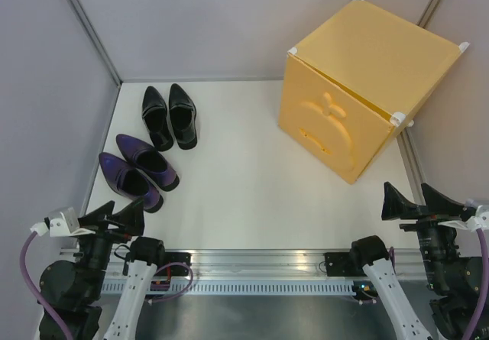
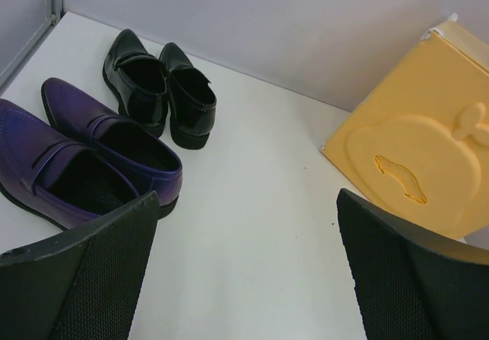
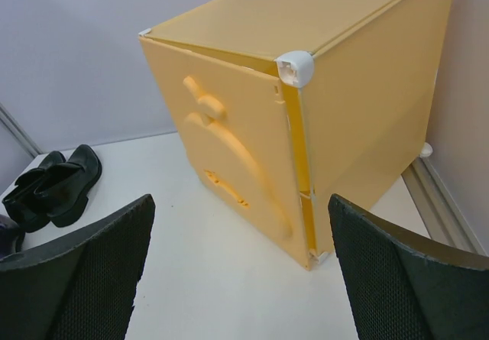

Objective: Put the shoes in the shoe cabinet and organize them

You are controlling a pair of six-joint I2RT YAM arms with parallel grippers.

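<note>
The yellow shoe cabinet [image 1: 359,88] stands at the back right, its apple-embossed door [image 1: 328,130] shut; it also shows in the left wrist view [image 2: 424,164] and the right wrist view [image 3: 306,103]. The black pair [image 1: 170,116] lies at the back left, toes pointing away; it also shows in the left wrist view [image 2: 160,88] and the right wrist view [image 3: 53,183]. The purple pair [image 1: 137,168] lies in front of it, also in the left wrist view [image 2: 84,157]. My left gripper [image 1: 121,214] is open and empty just near of the purple shoes. My right gripper [image 1: 416,201] is open and empty, near of the cabinet.
Grey walls [image 1: 229,19] close the white table [image 1: 244,195] at the back and both sides. A metal rail [image 1: 260,263] runs along the near edge between the arm bases.
</note>
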